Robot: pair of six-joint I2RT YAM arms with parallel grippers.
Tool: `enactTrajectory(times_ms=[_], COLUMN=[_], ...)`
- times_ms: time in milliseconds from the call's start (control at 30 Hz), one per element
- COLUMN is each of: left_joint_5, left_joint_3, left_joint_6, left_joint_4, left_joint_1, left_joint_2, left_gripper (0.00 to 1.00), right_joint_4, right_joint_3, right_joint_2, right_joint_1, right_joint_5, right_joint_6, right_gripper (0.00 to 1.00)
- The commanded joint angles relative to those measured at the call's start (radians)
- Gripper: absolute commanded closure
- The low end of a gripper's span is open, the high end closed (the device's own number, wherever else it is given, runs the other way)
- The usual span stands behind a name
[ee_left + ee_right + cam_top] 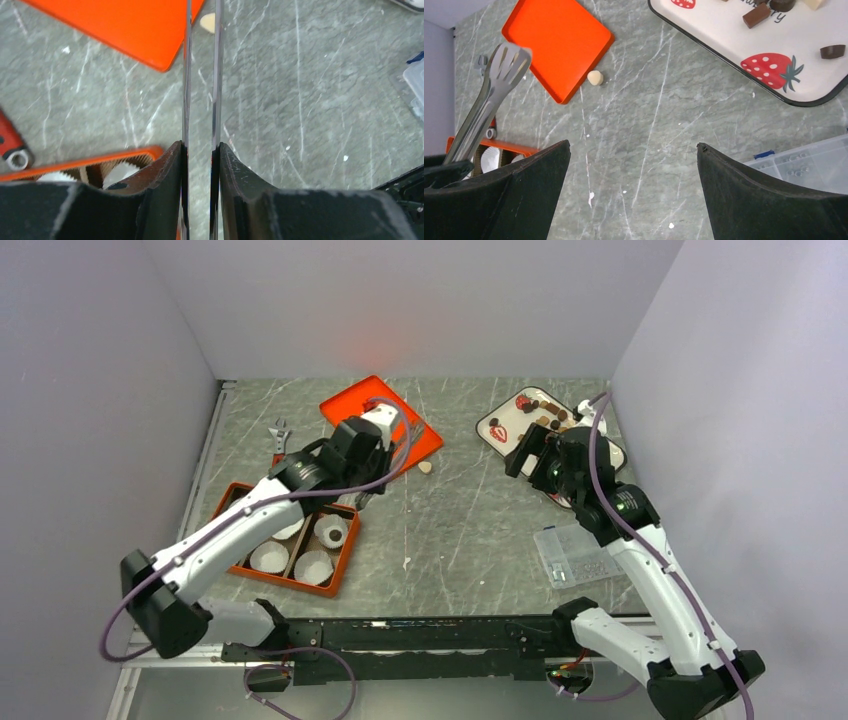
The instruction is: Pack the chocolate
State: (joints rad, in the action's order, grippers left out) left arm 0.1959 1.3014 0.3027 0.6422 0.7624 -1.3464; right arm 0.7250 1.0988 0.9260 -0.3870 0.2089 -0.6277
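Observation:
Several small brown chocolate pieces [548, 416] lie on the white strawberry-print tray [510, 417] at the back right; three brown ones [756, 15] show in the right wrist view. One tan piece [426, 467] lies alone on the table beside the orange lid, and it also shows in the left wrist view [207, 22] and the right wrist view [595, 77]. My left gripper [201, 145] is shut on metal tongs [186, 75], whose blades point toward the tan piece with a narrow gap between them. My right gripper [633, 145] is open and empty above the table, just left of the tray.
An orange box [345, 558] with white pleated paper cups [314, 566] sits at the front left. A flat orange lid [350, 405] lies at the back centre, a wrench [280, 430] left of it. A clear plastic case [575, 555] lies at the front right.

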Motion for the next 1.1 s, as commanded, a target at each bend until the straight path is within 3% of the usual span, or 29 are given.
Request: enactTrajectory(times_ms=[0, 500, 1067], left_joint_5=[0.088, 0.244, 0.335], left_joint_3=[-0.047, -0.196, -0.27], left_joint_6=[0.064, 0.233, 0.435], left_joint_4=[0.085, 0.372, 0.649], left_joint_1=[-0.002, -0.003, -0.002], left_joint_2=[0.135, 0.429, 0.566], left_gripper=[0.68, 0.67, 0.67], right_joint_4=[-0.082, -0.155, -0.204], right_joint_3=[-0.009, -0.031, -0.03], right_joint_2=[0.015, 0.085, 0.153], right_joint_1=[-0.001, -0.001, -0.011], right_joint_5=[-0.041, -0.121, -0.185], right_joint_6=[0.011, 0.004, 0.005], right_gripper=[0.0, 0.0, 0.0])
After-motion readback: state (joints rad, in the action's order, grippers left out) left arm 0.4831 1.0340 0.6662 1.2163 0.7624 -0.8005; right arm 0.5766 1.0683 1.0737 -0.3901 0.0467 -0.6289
